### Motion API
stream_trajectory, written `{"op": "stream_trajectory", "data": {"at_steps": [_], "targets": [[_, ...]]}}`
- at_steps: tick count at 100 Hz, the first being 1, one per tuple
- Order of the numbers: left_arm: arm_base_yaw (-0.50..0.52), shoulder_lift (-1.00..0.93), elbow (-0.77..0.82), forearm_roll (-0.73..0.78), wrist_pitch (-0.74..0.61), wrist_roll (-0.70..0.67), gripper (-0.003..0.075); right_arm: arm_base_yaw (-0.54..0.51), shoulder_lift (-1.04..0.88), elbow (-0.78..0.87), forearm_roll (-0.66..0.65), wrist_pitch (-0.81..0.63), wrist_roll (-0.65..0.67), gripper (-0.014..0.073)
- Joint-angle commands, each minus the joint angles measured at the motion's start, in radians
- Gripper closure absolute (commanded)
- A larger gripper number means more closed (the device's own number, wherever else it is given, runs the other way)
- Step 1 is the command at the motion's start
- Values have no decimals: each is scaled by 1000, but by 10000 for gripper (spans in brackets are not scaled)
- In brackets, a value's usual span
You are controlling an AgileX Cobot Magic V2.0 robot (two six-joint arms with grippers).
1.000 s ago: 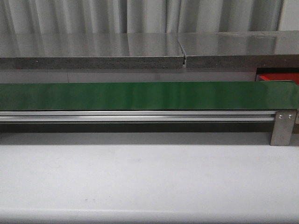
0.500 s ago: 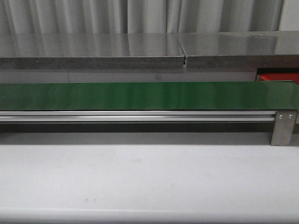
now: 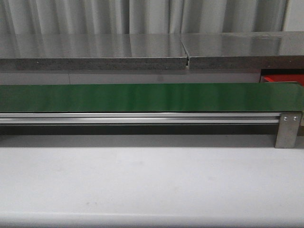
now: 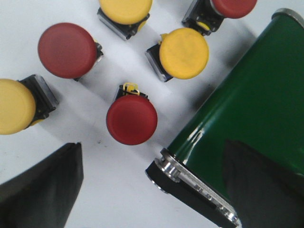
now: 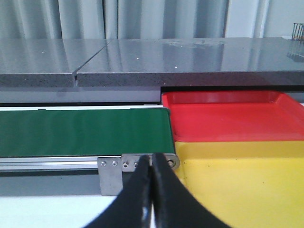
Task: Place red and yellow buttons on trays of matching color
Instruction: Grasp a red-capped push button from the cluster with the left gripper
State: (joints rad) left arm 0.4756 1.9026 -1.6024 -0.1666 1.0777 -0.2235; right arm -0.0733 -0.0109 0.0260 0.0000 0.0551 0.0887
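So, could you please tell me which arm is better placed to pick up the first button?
Left: its open fingers hover above the red button; the right's shut fingers face only trays.

This looks like an industrial test cell or automation lab. A long green conveyor belt (image 3: 152, 97) runs on a bare aluminium rail (image 3: 137, 118) with a bolted steel end bracket (image 3: 287, 129) above a plain white tabletop (image 3: 152, 185). Behind it lies a grey speckled stone-like slab (image 3: 95, 52) before pale pleated curtains (image 3: 142, 16). Red and yellow mushroom-head industrial push buttons (image 4: 131, 118) stand beside the belt's end.
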Motion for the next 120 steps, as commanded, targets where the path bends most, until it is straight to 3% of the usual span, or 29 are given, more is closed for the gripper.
{"op": "stream_trajectory", "data": {"at_steps": [1,59,66,95,120], "targets": [[4,-17,-22,1,-22,-42,133,-6,-16,-22,-12,-75,-5,711],[4,103,-22,22,-95,-175,139,-6,-16,-22,-12,-74,-5,711],[4,110,-22,24,-95,-175,179,-6,-16,-22,-12,-74,-5,711],[4,113,-24,24,-117,-175,479,-6,-16,-22,-12,-74,-5,711],[2,91,-24,24,-73,-168,516,-6,-16,-22,-12,-74,-5,711]]}}
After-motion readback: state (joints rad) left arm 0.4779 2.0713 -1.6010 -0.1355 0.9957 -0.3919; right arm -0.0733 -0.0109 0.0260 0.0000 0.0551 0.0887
